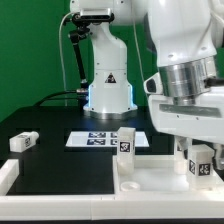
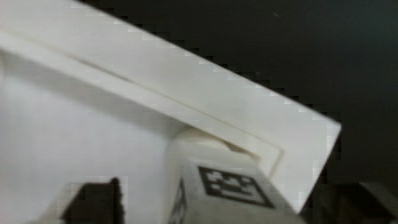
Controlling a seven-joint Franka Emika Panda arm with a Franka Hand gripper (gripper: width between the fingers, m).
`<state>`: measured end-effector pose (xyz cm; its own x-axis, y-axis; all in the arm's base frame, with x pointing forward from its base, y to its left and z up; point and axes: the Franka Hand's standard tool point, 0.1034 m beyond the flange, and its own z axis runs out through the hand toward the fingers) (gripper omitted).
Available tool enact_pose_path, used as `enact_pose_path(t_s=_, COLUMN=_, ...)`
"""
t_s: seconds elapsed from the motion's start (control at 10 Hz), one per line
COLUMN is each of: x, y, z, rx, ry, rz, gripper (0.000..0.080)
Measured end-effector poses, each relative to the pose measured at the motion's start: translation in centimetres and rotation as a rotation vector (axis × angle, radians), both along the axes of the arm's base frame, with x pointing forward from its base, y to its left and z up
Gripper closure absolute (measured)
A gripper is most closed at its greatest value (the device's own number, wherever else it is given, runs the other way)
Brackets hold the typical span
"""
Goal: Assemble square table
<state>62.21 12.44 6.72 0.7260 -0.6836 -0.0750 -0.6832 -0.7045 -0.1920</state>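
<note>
The square table's white top (image 1: 160, 178) lies at the front on the exterior view's right. One white leg (image 1: 126, 142) with a tag stands upright at its far corner. A second tagged leg (image 1: 201, 162) stands at the corner on the exterior view's right, under my gripper (image 1: 200, 150). In the wrist view this leg (image 2: 228, 182) sits at the corner of the top (image 2: 89, 120), inside the raised rim. My gripper (image 2: 228, 203) straddles it, open, with a gap between the leg and each dark finger (image 2: 100, 203). A third leg (image 1: 22, 142) lies loose on the dark table at the far left.
The marker board (image 1: 98, 139) lies flat in front of the robot's base (image 1: 108, 90). A low white border rail (image 1: 8, 176) runs along the front on the exterior view's left. A green backdrop stands behind.
</note>
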Motion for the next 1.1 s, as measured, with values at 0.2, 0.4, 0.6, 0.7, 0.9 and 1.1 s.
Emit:
enact_pose_path(t_s=0.2, x=-0.02, y=-0.04, z=0.03, rx=-0.025, ry=-0.029, rz=0.201, gripper=0.0158)
enact_pose_path(t_s=0.4, x=-0.02, y=-0.19, z=0.02, rx=-0.041, ry=-0.055, rz=0.346, gripper=0.0151)
enact_pose_path(t_s=0.6, x=0.41, y=-0.63, z=0.37, rx=-0.131, ry=-0.139, rz=0.812, gripper=0.015)
enact_pose_path(t_s=0.7, x=0.43, y=-0.66, z=0.16, rx=-0.139, ry=-0.152, rz=0.935, gripper=0.015)
enact_pose_path(t_s=0.9, x=0.4, y=-0.65, z=0.09, rx=-0.134, ry=-0.143, rz=0.876, gripper=0.0277)
enact_pose_path(t_s=1.1, x=0.39, y=-0.65, z=0.07, rx=-0.13, ry=-0.134, rz=0.816, gripper=0.0419)
